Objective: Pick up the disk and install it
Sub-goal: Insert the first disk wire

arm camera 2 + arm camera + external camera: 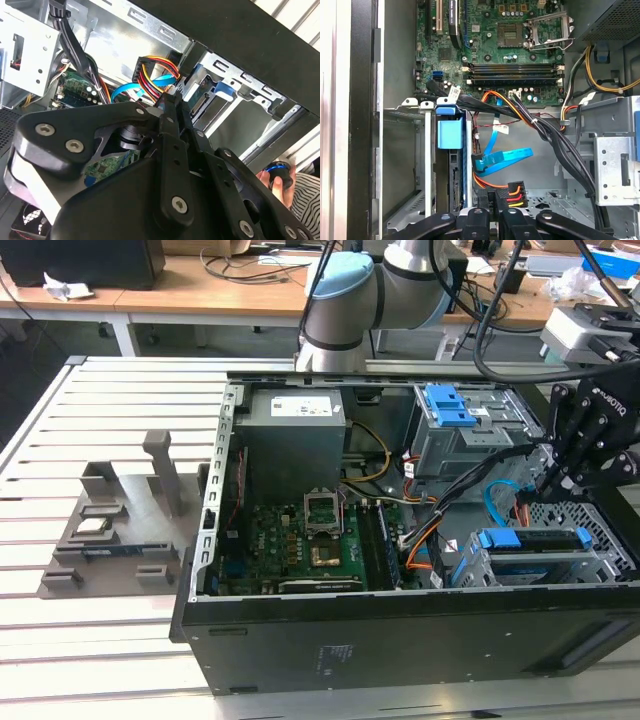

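The disk (525, 562) sits edge-up in the lower drive cage (600, 540) of the open computer case, at the exterior view's right, its blue carrier rail (500, 538) on top. In the first wrist view the disk (456, 185) stands in its slot under the blue rail tab (449, 132). The second wrist view shows the disk's connector end (202, 101). My black gripper (548, 478) hangs just above and behind that cage, apart from the disk. Its fingers (170, 107) are closed on a black power plug (510, 190) with coloured wires.
A blue flat cable (502, 157) and a black cable bundle (545, 135) cross the gap next to the cage. The upper cage carries a blue latch flap (448, 405). The grey power supply (295, 435) and motherboard (300, 540) lie further in. A person's hand (277, 181) is beside the case.
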`<state>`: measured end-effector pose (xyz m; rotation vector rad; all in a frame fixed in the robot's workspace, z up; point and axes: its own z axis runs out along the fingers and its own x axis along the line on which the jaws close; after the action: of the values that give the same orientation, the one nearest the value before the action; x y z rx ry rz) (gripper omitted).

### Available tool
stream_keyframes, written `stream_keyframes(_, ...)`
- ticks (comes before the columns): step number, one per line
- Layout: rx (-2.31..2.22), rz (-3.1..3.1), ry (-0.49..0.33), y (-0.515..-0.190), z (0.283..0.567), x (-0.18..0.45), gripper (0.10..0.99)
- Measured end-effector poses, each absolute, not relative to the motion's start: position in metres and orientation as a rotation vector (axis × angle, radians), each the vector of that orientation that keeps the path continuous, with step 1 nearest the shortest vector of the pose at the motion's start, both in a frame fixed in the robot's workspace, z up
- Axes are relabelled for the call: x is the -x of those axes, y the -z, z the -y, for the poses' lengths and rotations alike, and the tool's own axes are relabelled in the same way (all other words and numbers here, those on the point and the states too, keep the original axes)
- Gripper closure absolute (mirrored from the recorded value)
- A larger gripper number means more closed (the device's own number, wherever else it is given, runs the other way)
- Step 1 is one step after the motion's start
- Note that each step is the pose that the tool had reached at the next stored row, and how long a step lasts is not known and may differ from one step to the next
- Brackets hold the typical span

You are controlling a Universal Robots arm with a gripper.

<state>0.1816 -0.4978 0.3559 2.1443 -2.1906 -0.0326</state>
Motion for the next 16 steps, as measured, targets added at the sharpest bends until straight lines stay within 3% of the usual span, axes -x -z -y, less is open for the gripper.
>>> stream_keyframes(16, -2.14, 2.187, 0.023, -0.352, 0.529, -0.18, 0.918)
